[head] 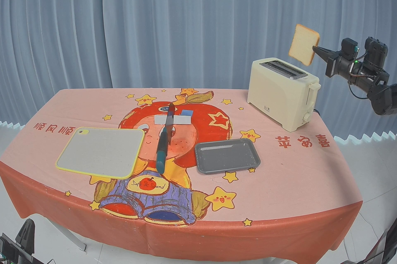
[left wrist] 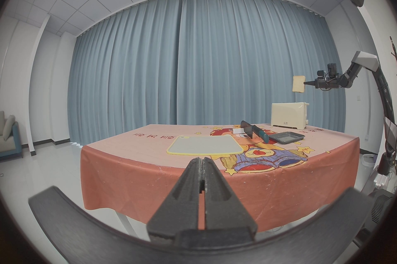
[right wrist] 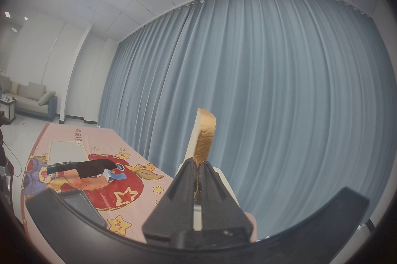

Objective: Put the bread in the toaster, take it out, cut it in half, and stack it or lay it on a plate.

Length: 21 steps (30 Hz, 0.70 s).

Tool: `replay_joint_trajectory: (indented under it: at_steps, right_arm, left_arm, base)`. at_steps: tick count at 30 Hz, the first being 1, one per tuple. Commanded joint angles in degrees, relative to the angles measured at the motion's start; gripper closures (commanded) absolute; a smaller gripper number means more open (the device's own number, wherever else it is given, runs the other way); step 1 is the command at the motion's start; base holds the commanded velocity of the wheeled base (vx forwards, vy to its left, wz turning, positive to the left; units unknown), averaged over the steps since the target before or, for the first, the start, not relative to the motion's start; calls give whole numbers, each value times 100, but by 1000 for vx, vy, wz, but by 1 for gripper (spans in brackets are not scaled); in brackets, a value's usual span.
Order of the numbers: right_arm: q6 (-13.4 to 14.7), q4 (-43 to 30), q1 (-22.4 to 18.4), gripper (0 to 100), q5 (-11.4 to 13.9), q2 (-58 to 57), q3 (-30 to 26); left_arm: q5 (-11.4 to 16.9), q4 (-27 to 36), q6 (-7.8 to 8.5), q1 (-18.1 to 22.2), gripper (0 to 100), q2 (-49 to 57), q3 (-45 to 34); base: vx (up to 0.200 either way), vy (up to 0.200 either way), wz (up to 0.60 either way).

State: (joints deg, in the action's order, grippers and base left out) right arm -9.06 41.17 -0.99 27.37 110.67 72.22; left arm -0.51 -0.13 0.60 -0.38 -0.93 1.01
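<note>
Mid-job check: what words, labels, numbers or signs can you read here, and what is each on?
Nothing reads surely enough to quote.
Tablecloth: red stylised characters near its left and right edges, not surely legible.
Tablecloth cartoon's sweater: script around an apple, too small.
Toaster: small dark mark on its side, too small.
Knife blade: small label, blurred.
Bread slice, cutting board: no print visible.

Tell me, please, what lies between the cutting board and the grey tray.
A knife lies between the cutting board and the tray, seen in the head view.
</note>
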Motion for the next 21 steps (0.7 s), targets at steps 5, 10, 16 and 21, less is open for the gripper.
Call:
replay_joint_trajectory:
  at_steps: [5, 10, 16, 21]
  right_arm:
    - [0, -39, 90, 100, -126, 834, 732]
    - [0, -74, 99, 100, -126, 1018, 908]
    - [0, -74, 160, 100, -267, 1141, 978]
    - [-8, -83, 169, 100, -293, 1203, 996]
  left_arm:
    - [-2, -4, 2, -6, 100, 5, -101]
    - [-2, -4, 2, -6, 100, 5, -101]
    - [-2, -4, 2, 3, 100, 5, -101]
    - [-2, 5, 2, 3, 100, 5, -101]
  base:
    - [0, 0, 0]
    - [0, 0, 0]
    - [0, 0, 0]
    - [0, 0, 0]
